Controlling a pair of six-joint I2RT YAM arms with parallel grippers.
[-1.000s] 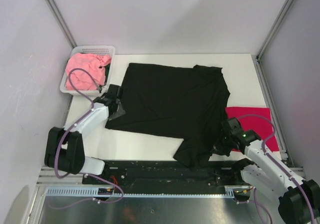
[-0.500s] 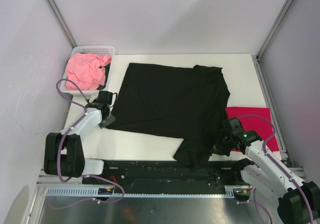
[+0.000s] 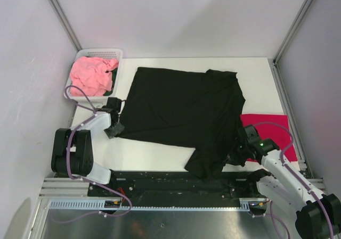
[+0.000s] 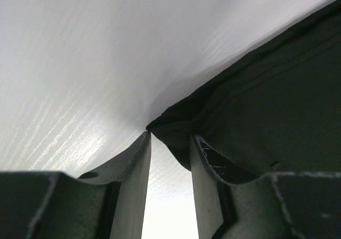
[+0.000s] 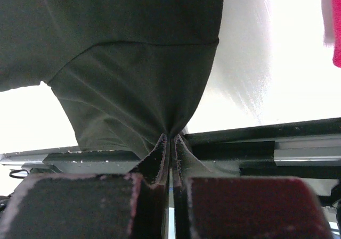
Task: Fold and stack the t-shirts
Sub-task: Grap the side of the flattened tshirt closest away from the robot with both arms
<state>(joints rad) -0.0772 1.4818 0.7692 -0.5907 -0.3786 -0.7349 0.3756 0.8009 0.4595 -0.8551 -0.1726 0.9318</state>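
Note:
The black t-shirt (image 3: 181,108) lies spread over the middle of the white table (image 3: 149,149). My left gripper (image 3: 114,126) is low at its near-left corner. In the left wrist view the gripper (image 4: 170,139) is open, with the corner of the black cloth (image 4: 256,90) lying between its fingertips. My right gripper (image 3: 235,156) is shut on the shirt's near-right edge, and the cloth (image 5: 133,63) bunches into its closed jaws (image 5: 171,138). The crimson t-shirt (image 3: 273,126) lies folded at the right. The salmon pink t-shirt (image 3: 91,75) is crumpled in the basket.
The white mesh basket (image 3: 99,52) stands at the table's far left corner, close behind my left arm. A black rail (image 3: 176,178) runs along the near edge, with the shirt's near part hanging over it. White walls close in the sides and back.
My left gripper has drawn back to the left and toward me, off the shirt's left edge, down to its near-left corner. The right gripper and the shirts have not moved.

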